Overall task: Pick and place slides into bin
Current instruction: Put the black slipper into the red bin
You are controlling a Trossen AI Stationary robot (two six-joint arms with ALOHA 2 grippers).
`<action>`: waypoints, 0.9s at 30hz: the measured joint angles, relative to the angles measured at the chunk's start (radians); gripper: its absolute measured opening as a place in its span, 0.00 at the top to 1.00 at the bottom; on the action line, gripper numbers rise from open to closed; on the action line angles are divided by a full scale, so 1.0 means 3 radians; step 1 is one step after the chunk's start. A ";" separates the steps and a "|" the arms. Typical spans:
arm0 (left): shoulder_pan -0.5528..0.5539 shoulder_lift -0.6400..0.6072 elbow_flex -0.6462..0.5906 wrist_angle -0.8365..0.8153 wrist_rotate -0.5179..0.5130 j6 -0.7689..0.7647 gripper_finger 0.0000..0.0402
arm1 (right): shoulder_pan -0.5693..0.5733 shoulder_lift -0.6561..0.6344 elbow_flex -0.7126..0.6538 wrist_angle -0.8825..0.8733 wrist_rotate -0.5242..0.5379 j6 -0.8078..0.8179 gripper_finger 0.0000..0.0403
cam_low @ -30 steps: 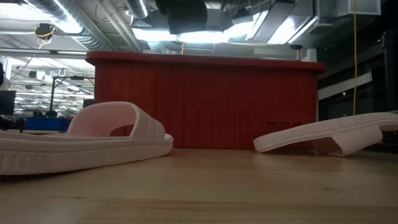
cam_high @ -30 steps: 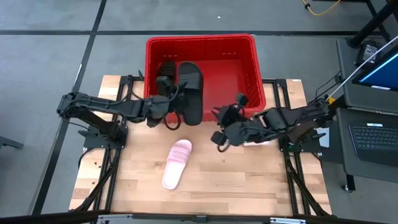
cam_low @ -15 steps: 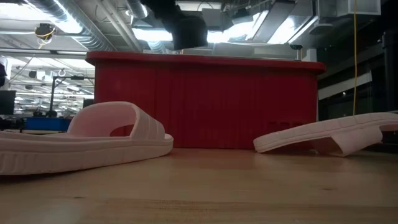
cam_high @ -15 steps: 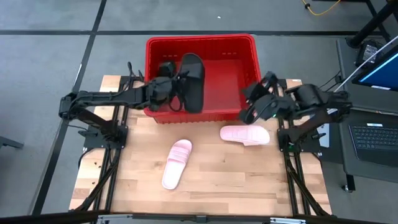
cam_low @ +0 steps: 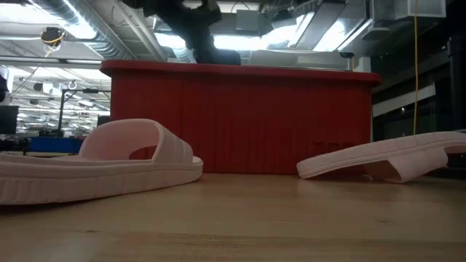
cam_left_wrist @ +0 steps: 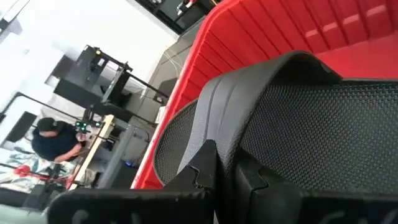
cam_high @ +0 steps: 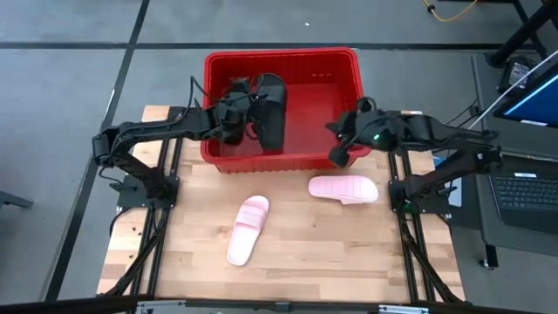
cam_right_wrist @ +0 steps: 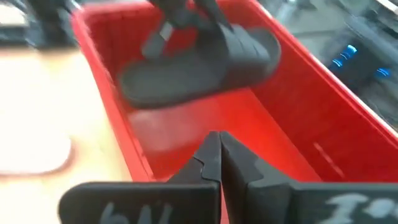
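A black slide hangs over the red bin with my left gripper shut on it. The arm reaches in from the table's left. My right gripper is shut and empty, above the bin's near right corner. Its wrist view looks into the bin at the black slide. Two pink slides lie on the wooden table, one near the middle and one upside down just in front of the bin. My left gripper pinches the edge of the black slide's wide strap between its two fingers. The fingers come roughly level from the table's left. The slide is lifted clear, above the bin's floor, its length running from the far side to the near side.
The bin stands at the table's far edge, and its front wall rises behind both pink slides. A laptop and stand sit off the table's right side.
My left gripper has carried the black slide toward the far edge, above the bin. My right gripper has drawn back from above the right-hand pink slide toward the far right, up beside the bin. Both pink slides have stayed put.
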 joint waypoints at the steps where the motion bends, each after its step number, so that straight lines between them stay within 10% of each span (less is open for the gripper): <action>1: 0.0036 0.0008 0.0000 0.0001 0.0050 -0.0001 0.98 | -0.0067 -0.0089 -0.0102 0.0155 -0.0118 -0.0082 1.00; 18: 0.0604 0.0253 0.0029 -0.0249 0.0585 -0.0176 0.98 | -0.0668 -0.0536 -0.0790 0.0979 -0.0885 -0.0712 1.00; 27: 0.0654 0.0744 0.0844 -0.1307 0.0577 -0.0354 0.98 | -0.1005 -0.0538 -0.0791 0.1136 -0.1226 -0.0794 0.99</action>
